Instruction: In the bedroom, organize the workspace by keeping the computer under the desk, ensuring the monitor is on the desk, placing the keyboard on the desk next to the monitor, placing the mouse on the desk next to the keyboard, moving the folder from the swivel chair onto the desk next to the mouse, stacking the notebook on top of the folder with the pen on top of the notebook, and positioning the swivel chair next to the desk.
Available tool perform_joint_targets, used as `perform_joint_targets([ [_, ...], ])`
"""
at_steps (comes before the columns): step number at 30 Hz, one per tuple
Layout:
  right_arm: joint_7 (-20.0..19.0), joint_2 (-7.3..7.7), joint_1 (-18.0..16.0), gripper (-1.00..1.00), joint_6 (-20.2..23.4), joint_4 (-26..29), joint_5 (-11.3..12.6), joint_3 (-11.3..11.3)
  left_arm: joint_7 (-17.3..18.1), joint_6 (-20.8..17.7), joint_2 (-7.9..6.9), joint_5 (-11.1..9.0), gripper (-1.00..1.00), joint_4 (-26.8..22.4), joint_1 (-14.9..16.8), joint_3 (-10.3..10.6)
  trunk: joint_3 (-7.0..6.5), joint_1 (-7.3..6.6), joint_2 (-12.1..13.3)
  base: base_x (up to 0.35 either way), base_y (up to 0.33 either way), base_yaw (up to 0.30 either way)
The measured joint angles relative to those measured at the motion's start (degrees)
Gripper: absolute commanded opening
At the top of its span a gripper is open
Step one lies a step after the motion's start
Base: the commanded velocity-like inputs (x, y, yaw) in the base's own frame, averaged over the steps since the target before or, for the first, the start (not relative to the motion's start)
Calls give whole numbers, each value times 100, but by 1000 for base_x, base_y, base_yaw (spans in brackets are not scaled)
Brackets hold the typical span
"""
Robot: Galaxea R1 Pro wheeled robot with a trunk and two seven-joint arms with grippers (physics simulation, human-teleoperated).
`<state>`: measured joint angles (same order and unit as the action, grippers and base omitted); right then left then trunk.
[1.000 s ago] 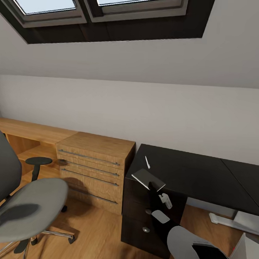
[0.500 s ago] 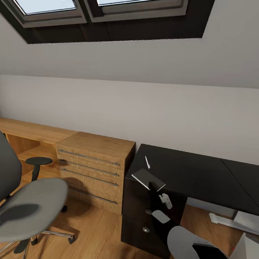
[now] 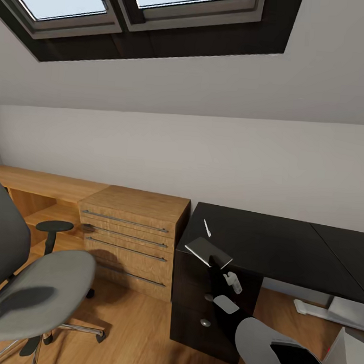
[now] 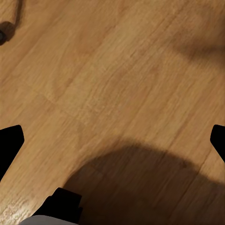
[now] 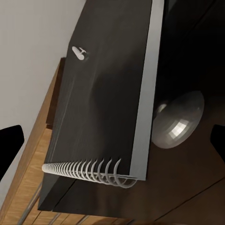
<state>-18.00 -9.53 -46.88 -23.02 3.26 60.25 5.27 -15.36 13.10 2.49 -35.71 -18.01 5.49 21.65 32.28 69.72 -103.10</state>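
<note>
A grey-walled bedroom (image 3: 216, 152) with a sloped ceiling and skylights (image 3: 129, 4) is seen from the head camera, above a light wood floor (image 3: 133, 330). The glossy black desk (image 3: 286, 249) is set against the far wall at the right, its drawer column fitted with round silver knobs (image 3: 205, 322). A light wooden drawer unit (image 3: 132, 238) with bar handles is placed just beside the desk's left end. The grey swivel chair (image 3: 28, 285) is parked in the left foreground, well apart from the desk, its seat bare.

The notebook (image 3: 208, 251), dark-covered and spiral-bound, is laid at the desk's near left corner, slightly overhanging the front edge. The pen (image 3: 206, 227) is seen lying on the desktop just behind the notebook, apart from it.

The right arm is stretched toward that corner, with the right gripper (image 3: 225, 273) held close before the notebook; in the right wrist view the two dark fingertips (image 5: 10, 143) are spread wide on either side of the notebook (image 5: 108, 93), nothing being grasped, and a drawer knob (image 5: 178, 119) is caught below the desk edge.

In the left wrist view the left gripper's fingertips (image 4: 9, 143) are likewise held wide apart and empty above the floor (image 4: 112, 79).
</note>
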Motion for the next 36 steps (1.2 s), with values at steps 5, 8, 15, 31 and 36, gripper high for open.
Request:
perform_joint_targets([
  [5, 7, 4, 0, 100, 7, 0, 0, 2, 0, -1, 0, 0, 100, 0, 0, -1, 0, 0, 0, 0, 0, 0],
  [8, 13, 5, 0, 100, 11, 0, 4, 5, 0, -1, 0, 0, 100, 0, 0, -2, 0, 0, 0, 0, 0, 0],
  [15, 16, 6, 0, -100, 14, 0, 11, 6, 0, 0, -1, 0, 100, 0, 0, -3, 0, 0, 0, 0, 0, 0],
  [31, -5, 15, 0, -100, -8, 1, 21, 15, 0, 2, -2, 0, 100, 0, 0, -4, 0, 0, 0, 0, 0, 0],
  [36, -13, 14, -3, -100, -3, 14, 132, 94, 0, 2, -2, 0, 100, 0, 0, -8, -72, -87, 159, 0, 0, 0],
])
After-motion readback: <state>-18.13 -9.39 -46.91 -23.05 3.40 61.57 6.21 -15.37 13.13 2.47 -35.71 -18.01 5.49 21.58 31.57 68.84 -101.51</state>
